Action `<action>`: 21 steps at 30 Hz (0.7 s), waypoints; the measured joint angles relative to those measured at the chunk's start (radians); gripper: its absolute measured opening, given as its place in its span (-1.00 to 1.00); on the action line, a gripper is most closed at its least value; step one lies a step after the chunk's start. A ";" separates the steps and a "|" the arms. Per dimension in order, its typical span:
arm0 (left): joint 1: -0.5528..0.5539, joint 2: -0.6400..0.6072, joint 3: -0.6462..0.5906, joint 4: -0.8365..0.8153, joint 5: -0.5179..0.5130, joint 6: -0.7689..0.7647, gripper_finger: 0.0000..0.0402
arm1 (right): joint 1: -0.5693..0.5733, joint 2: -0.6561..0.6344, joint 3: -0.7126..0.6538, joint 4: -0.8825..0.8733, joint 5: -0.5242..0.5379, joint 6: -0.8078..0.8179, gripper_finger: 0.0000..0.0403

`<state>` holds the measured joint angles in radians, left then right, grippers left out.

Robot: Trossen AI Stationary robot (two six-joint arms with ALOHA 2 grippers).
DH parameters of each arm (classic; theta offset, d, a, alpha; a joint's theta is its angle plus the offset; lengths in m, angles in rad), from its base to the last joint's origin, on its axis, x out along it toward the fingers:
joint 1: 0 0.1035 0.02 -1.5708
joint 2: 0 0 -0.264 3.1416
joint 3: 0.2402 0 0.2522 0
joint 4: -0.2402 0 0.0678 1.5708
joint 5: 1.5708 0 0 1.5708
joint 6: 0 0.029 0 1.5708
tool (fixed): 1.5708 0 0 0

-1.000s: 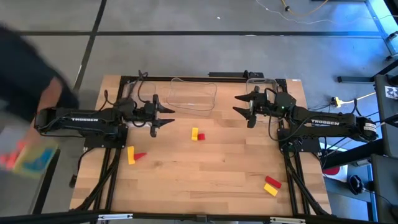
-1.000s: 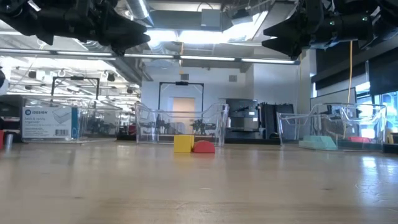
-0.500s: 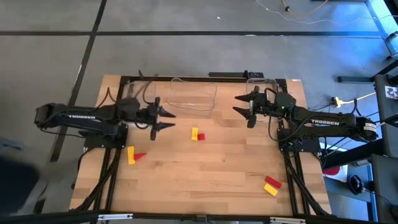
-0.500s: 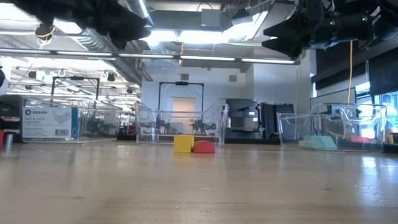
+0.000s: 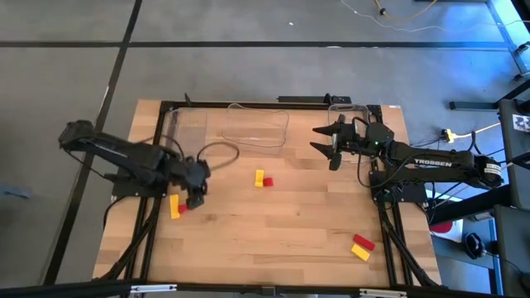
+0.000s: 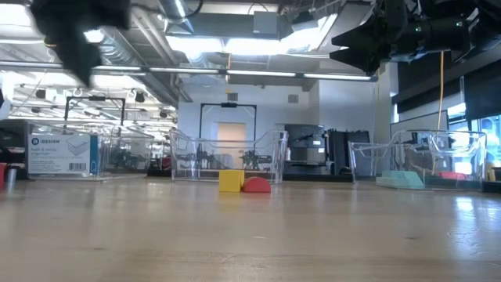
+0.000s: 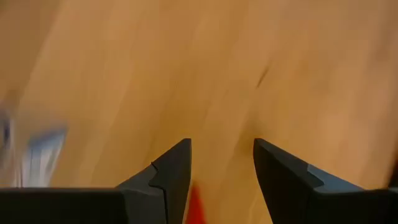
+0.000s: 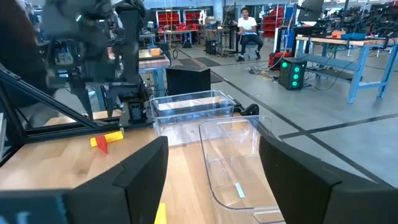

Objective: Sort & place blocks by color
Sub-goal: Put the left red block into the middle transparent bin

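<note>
From above, the left gripper (image 5: 195, 190) hangs over the left part of the wooden table (image 5: 273, 240), right above a yellow block (image 5: 174, 206) and a red block (image 5: 184, 207) that lie together there; how far its fingers are spread cannot be told from this height. The right gripper (image 5: 325, 141) waits over the far right part of the table with its fingers spread wide and nothing between them. A second yellow block (image 5: 259, 177) touches a second red block (image 5: 267, 181) near the table's middle, and a third red block (image 5: 363, 242) lies against a third yellow block (image 5: 359, 253) near the right front. A clear bin (image 5: 257, 128) stands at the far edge.

At table height, the middle yellow block (image 6: 230, 181) and red block (image 6: 257, 185) sit side by side in front of the clear bin (image 6: 228, 159). Another bin (image 6: 423, 163) at the right holds a light teal block (image 6: 401, 179). The right gripper (image 6: 356, 43) hangs high at upper right.

The left wrist camera shows the left gripper (image 7: 221, 163) with its fingers (image 7: 175, 171) moderately apart, empty, and a sliver of red block (image 7: 196, 205) showing between them on the table (image 7: 249, 68) well below.

The right wrist camera shows the right gripper (image 8: 211, 177) wide open and empty, with the far bin (image 8: 239, 165) beyond it, and the left-side yellow block (image 8: 112, 136) and red block (image 8: 101, 144) beneath the blurred left arm (image 8: 93, 50). A person (image 8: 249, 31) sits far back in the room.
</note>
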<state>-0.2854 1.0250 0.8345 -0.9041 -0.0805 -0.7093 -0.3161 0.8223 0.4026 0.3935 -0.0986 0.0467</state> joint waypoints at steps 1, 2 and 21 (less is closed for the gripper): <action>-0.034 0.022 0.000 -0.032 -0.012 -0.048 -0.18 | 0.000 0.000 0.000 0.000 0.000 0.002 0.27; -0.067 0.043 -0.004 -0.049 -0.021 -0.090 -0.18 | 0.000 0.000 0.000 0.000 0.000 0.004 0.27; -0.340 0.111 -0.291 0.131 -0.059 -0.375 -0.18 | 0.000 0.000 0.000 -0.009 0.000 0.002 0.27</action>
<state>-0.6258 1.1357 0.5434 -0.7726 -0.1397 -1.0839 -0.3161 0.8223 0.4026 0.3842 -0.0986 0.0486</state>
